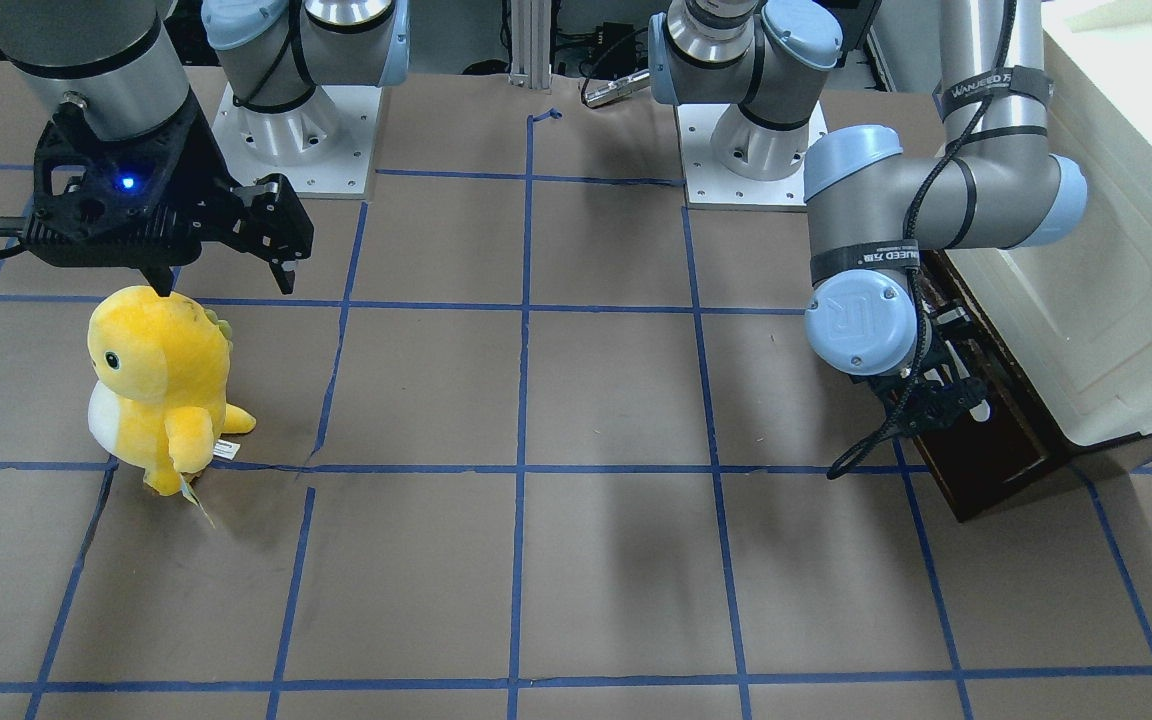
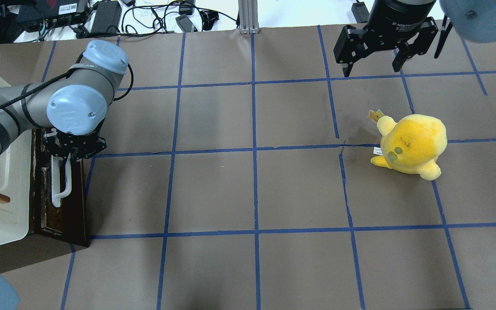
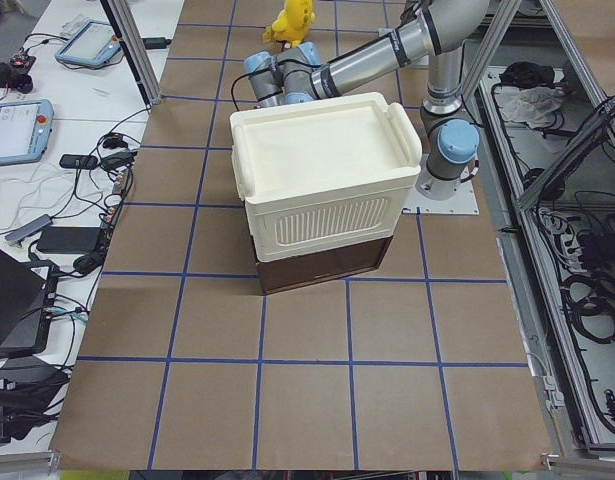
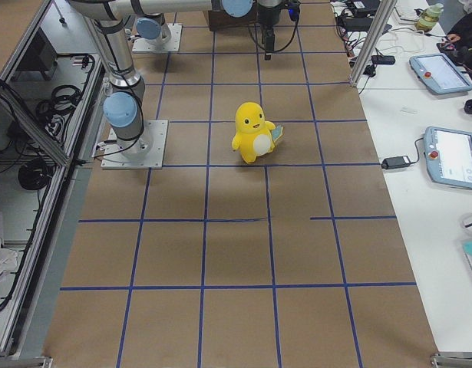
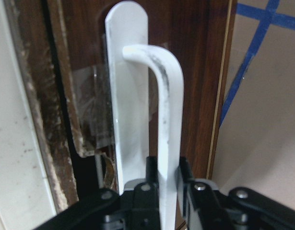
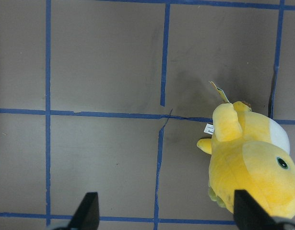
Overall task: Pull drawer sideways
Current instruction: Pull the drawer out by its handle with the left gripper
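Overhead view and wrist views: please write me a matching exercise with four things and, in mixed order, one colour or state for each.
Things:
1. left gripper
2. right gripper
3. plush toy
4. drawer

Colour or state:
a. yellow
b. dark brown
c. open, holding nothing
d. shut on the white handle

Pairs: 1-d, 2-c, 3-a, 4-b

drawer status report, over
Left gripper shut on white bar handle of the drawer. Right gripper open, holding nothing. Yellow plush dinosaur far off on the right gripper's side, not in the drawer's path.
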